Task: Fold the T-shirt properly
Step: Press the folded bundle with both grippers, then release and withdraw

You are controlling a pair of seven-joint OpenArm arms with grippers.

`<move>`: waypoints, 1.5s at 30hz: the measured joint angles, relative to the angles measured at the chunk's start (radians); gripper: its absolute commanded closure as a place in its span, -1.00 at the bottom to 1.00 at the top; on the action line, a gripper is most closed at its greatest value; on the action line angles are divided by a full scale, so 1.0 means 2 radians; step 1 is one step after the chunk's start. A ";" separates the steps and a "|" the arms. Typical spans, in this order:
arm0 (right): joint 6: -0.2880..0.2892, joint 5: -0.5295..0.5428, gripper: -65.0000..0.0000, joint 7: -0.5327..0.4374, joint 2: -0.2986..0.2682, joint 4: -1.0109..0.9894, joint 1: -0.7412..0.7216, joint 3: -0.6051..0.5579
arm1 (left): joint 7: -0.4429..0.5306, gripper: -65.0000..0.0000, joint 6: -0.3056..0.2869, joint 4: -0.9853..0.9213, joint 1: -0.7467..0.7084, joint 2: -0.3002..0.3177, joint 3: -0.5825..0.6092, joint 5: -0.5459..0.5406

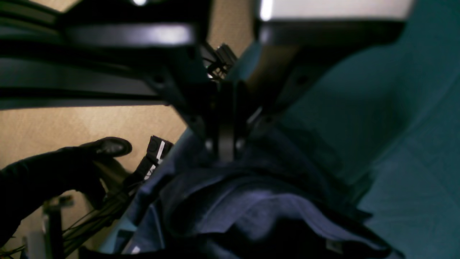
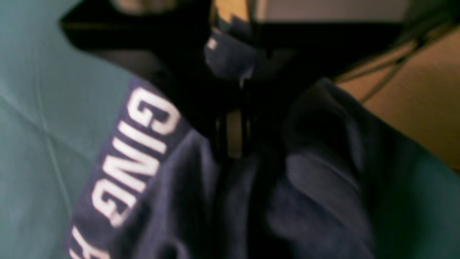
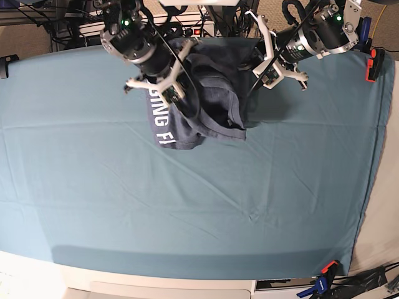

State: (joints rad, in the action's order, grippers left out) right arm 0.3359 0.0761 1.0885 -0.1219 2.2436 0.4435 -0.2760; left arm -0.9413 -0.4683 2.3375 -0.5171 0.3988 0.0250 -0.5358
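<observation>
Base view gives you the layout: a teal cloth (image 3: pixel 93 187) covers the surface, and the T-shirt (image 3: pixel 206 106) lies bunched near the far edge, slightly left of centre. Your right gripper (image 3: pixel 167 87) sits on the shirt's left side, beside the white lettering (image 3: pixel 161 118) that runs down that edge. In the right wrist view the jaws look clenched on a dark fold of shirt cloth, with the lettered strip lying against the teal to their left. Your left gripper (image 3: pixel 269 65) is at the shirt's right side near the far edge; the left wrist view shows its jaws pressed together with blue fabric bunched right at their tips. Wide bare cloth stretches toward you across the whole near half of the surface.
</observation>
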 measured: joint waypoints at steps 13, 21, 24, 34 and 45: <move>-0.002 0.029 1.00 -0.007 -0.004 0.000 0.000 -0.003 | 0.000 1.00 0.000 0.000 0.000 0.000 0.000 0.000; -0.002 0.027 1.00 -0.002 -0.004 0.000 0.014 -0.066 | 0.000 1.00 0.000 0.000 0.000 0.000 0.000 0.000; -0.002 0.026 1.00 -0.016 -0.004 -0.003 0.012 -0.095 | 0.000 1.00 0.000 0.000 0.000 0.000 0.000 0.001; 0.025 0.028 1.00 -0.055 -0.004 -0.018 0.009 -0.145 | 0.000 1.00 0.012 0.000 0.001 0.000 0.000 0.027; 0.068 0.023 1.00 -0.073 -0.004 -0.018 -0.049 -0.145 | 0.005 1.00 0.015 0.000 0.002 0.000 -0.016 0.045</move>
State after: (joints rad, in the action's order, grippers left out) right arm 0.4709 0.1215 0.9424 -0.1303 2.2074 0.3454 -0.5659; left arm -0.9310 -0.4374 2.3375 -0.5140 0.3985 -0.0067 -0.4450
